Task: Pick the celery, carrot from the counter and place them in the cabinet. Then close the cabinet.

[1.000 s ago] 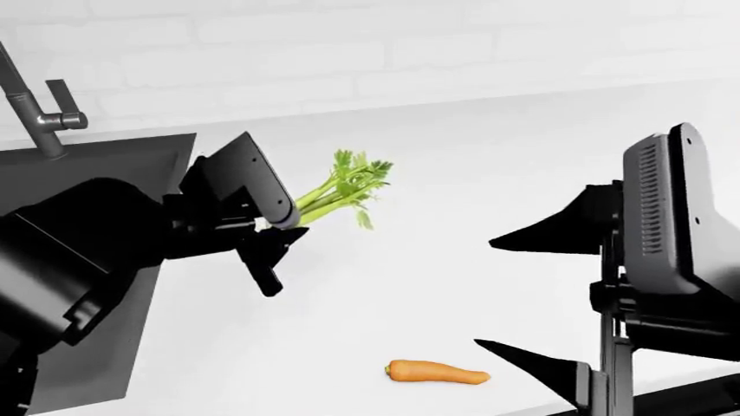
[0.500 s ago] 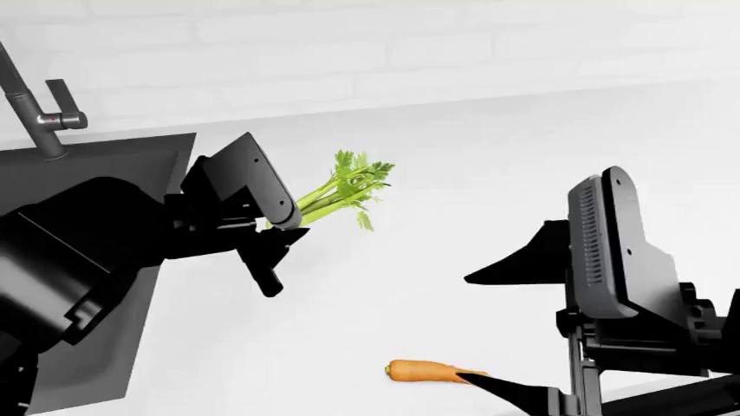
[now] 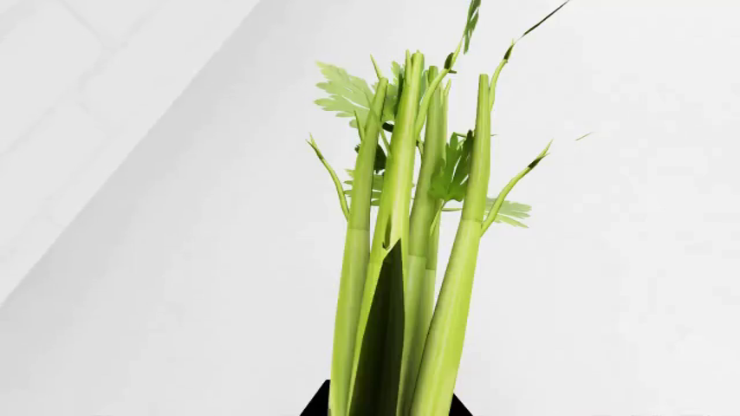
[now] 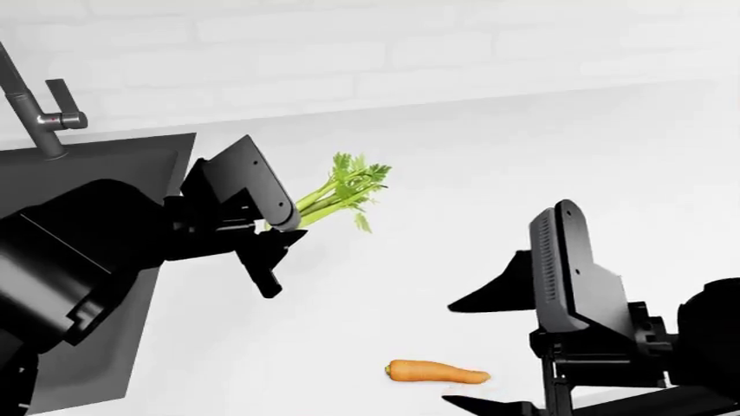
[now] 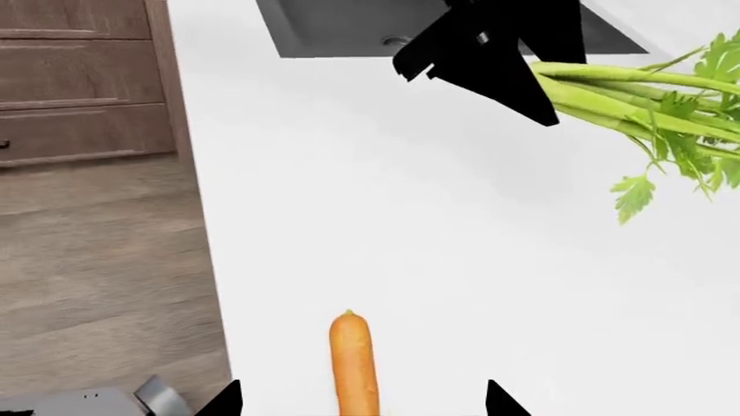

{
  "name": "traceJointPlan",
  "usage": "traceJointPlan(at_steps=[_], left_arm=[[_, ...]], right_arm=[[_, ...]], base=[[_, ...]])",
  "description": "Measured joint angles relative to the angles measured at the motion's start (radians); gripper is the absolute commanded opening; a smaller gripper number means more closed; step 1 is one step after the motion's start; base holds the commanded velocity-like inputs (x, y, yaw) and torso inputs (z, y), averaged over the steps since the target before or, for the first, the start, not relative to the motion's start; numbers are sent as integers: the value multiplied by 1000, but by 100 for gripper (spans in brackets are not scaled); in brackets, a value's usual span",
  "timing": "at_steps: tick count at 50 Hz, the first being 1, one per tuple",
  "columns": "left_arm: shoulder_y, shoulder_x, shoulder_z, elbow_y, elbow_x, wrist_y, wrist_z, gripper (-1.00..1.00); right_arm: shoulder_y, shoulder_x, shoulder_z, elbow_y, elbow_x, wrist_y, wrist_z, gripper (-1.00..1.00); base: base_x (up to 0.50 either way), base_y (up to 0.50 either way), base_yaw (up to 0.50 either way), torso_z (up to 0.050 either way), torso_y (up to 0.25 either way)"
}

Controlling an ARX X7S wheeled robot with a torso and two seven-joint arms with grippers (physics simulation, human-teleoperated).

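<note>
The celery (image 4: 341,192) is a bunch of pale green stalks with leafy tops. It is held off the white counter (image 4: 486,173) with my left gripper (image 4: 277,227) shut on its stalk ends. In the left wrist view the celery (image 3: 405,260) rises straight out of the left gripper (image 3: 387,406). The orange carrot (image 4: 438,373) lies flat near the counter's front edge. My right gripper (image 4: 463,355) is open beside it. In the right wrist view the carrot (image 5: 353,360) lies midway between the fingers of the right gripper (image 5: 364,403), untouched. The cabinet is in view.
A dark grey sink (image 4: 104,173) with a faucet (image 4: 35,104) is set into the counter on the left, behind my left arm. Past the counter's edge, the right wrist view shows wooden drawer fronts (image 5: 69,78) and a wood floor (image 5: 104,277).
My right arm has moved left and lower, bringing its open fingers to either side of the carrot. The left arm holds the celery in the same place.
</note>
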Motion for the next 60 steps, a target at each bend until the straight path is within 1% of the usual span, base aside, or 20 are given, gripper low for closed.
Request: traceJointPlan(at_steps=[34,49,60], left_arm=[[-7,-1,10,-5,-2,-2,1,-100],[-8,-1,17,-4,-1,-2,0,-100],[-10,-2,20,-4,-2,-1,0,-100]], right_arm=[[-3,-22,-110,55,-84,40,3,100],[-9,-39,-142,89,-109,42,5,100],[3,-48,-151,120,-93,49,-11,100]], base=[[0,0,0,0,0],[0,0,0,0,0],[0,0,1,0,0]])
